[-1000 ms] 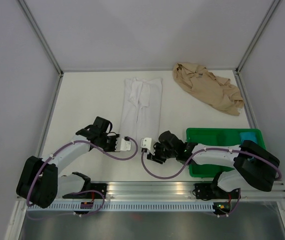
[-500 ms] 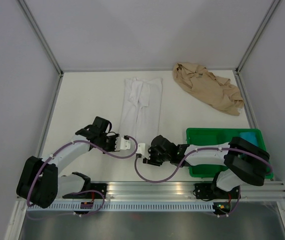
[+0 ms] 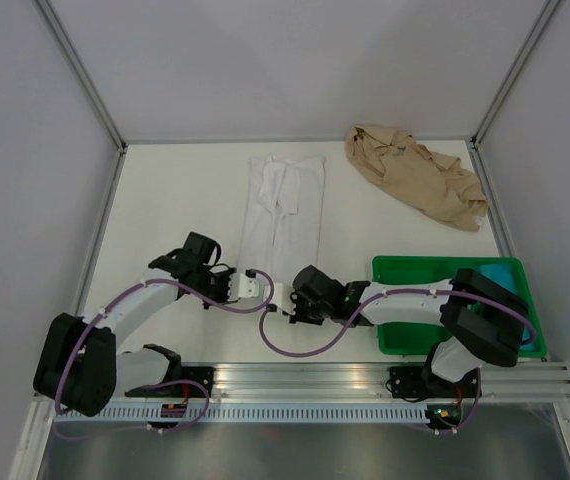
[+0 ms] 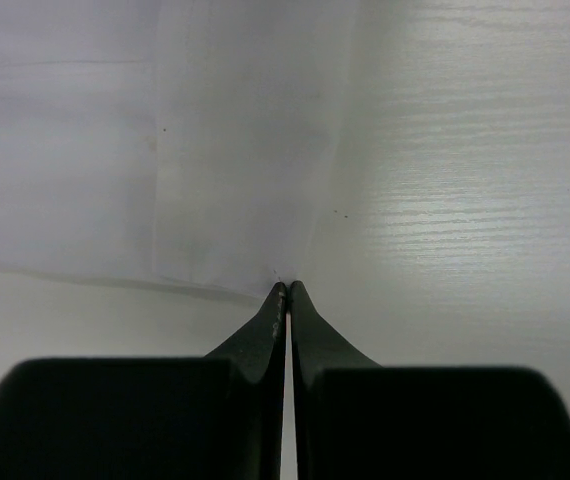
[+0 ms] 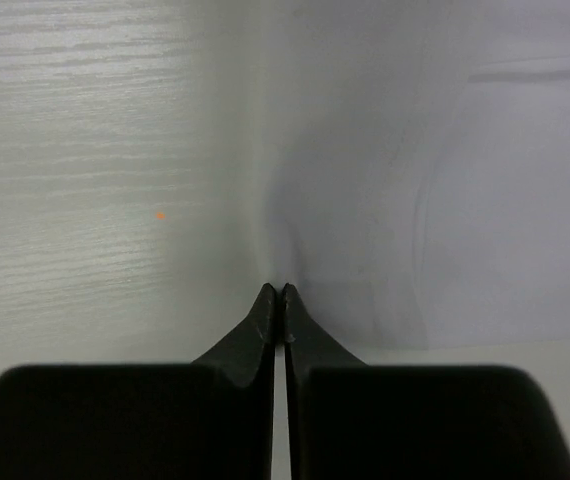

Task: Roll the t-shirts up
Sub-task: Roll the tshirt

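Note:
A white t-shirt [image 3: 283, 205], folded into a long narrow strip, lies flat in the middle of the table. Both grippers meet at its near end. My left gripper [image 3: 253, 288] is shut, its tips [image 4: 287, 286] pinching the near corner of the white t-shirt [image 4: 165, 150]. My right gripper [image 3: 283, 296] is shut too, its tips [image 5: 278, 288] on the hem of the white t-shirt [image 5: 445, 180], where the cloth puckers toward them. A tan-beige t-shirt [image 3: 417, 175] lies crumpled at the far right corner, well away from both grippers.
A green tray [image 3: 405, 268] stands at the near right, partly under the right arm, with a blue item [image 3: 497, 271] in it. Grey walls enclose the table on three sides. A metal rail [image 3: 305, 380] runs along the near edge.
My right gripper has moved left to the white shirt's near hem and closed on it. The left gripper has stayed shut in almost the same place.

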Tool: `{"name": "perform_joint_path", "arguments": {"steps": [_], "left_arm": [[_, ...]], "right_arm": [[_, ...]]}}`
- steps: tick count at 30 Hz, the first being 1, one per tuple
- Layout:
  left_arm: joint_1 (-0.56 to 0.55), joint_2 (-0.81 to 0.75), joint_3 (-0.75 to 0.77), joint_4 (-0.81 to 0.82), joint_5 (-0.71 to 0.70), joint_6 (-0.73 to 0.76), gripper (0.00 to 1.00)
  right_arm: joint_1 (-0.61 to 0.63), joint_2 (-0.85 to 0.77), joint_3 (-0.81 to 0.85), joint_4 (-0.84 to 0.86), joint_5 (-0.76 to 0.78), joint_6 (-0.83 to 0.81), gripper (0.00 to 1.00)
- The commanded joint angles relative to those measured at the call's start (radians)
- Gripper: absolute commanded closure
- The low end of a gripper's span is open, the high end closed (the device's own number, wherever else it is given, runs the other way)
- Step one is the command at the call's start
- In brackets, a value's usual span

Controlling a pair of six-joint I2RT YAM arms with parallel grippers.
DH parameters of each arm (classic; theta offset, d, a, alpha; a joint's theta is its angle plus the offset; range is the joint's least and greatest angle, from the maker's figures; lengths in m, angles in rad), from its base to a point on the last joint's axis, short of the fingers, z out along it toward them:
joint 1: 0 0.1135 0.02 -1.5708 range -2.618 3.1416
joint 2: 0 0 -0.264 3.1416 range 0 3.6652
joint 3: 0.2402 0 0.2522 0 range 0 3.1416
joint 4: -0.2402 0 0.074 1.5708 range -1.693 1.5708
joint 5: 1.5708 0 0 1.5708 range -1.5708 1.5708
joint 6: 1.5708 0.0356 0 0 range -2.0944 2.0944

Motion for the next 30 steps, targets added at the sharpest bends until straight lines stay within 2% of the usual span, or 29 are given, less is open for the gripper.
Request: {"name": "perform_joint_path", "arguments": {"steps": [1,8,13,15,19,25,30], "left_arm": [[0.012,-0.016,0.043,-0.063,0.063,-0.042,0.98],[0.015,-0.052,0.084,-0.231,0.150,-0.045,0.98],[0.017,-0.013,0.132,-0.327,0.189,-0.057,0.98],[0.028,0.021,0.146,-0.335,0.201,-0.075,0.98],[0.086,0.079,0.175,-0.338,0.212,-0.047,0.98],[0.146,0.185,0.250,-0.344,0.201,-0.016,0.98],[0.146,0.250,0.314,-0.332,0.209,-0.025,0.98]], "right_arm": [[0.005,-0.039,0.003,-0.043,-0.012,0.004,1.00],[0.005,-0.140,0.002,-0.107,-0.144,0.029,1.00],[-0.030,-0.176,0.019,-0.139,-0.296,0.012,1.00],[-0.086,-0.165,0.023,-0.148,-0.388,0.027,1.00],[-0.201,-0.122,0.023,-0.113,-0.457,0.071,1.00],[-0.286,-0.068,0.026,-0.058,-0.508,0.136,1.00],[-0.338,-0.010,0.066,-0.061,-0.558,0.177,1.00]]}}
